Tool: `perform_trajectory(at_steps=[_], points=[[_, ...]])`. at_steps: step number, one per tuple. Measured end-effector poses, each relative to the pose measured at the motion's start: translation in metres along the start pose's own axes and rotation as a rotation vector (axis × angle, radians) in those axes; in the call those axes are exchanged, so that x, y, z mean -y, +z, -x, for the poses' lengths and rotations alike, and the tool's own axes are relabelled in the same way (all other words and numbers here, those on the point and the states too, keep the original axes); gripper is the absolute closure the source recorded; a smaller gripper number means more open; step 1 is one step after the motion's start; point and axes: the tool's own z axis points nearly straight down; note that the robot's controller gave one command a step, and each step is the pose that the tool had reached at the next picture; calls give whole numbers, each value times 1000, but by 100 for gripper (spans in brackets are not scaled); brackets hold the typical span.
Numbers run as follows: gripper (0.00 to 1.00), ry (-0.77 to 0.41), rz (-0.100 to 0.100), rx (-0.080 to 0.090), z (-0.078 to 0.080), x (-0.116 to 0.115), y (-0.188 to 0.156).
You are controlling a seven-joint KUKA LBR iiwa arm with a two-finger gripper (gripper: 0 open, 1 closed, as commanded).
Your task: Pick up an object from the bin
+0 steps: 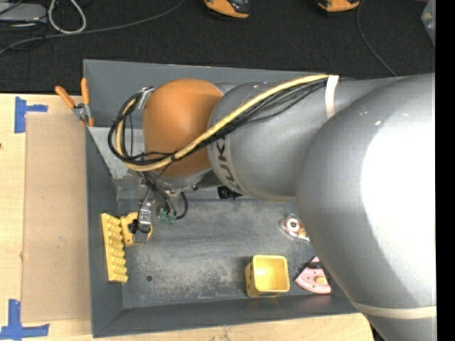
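My gripper (145, 217) hangs below the arm's orange cover in the left part of the bin. Its lower end sits right at the upper right end of a long yellow studded block (114, 251), which lies along the bin's left wall. A small yellow part of that block juts toward the gripper, and I cannot tell whether the two touch. The arm hides most of the gripper's body.
A yellow square cup (268, 275) stands open side up near the front wall. To its right lies a pink flat piece (313, 280), with a smaller pink and white piece (292, 226) behind it. The arm covers the bin's right and back.
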Motion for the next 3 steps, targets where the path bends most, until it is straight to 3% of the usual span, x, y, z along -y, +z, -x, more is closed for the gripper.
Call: perform_trajectory(at_steps=[1, 2, 3], points=[[0, -212, -10, -25, 2, 1, 40], [0, -304, -2, -7, 7, 2, 81], [100, -555, -2, -18, 20, 1, 80]])
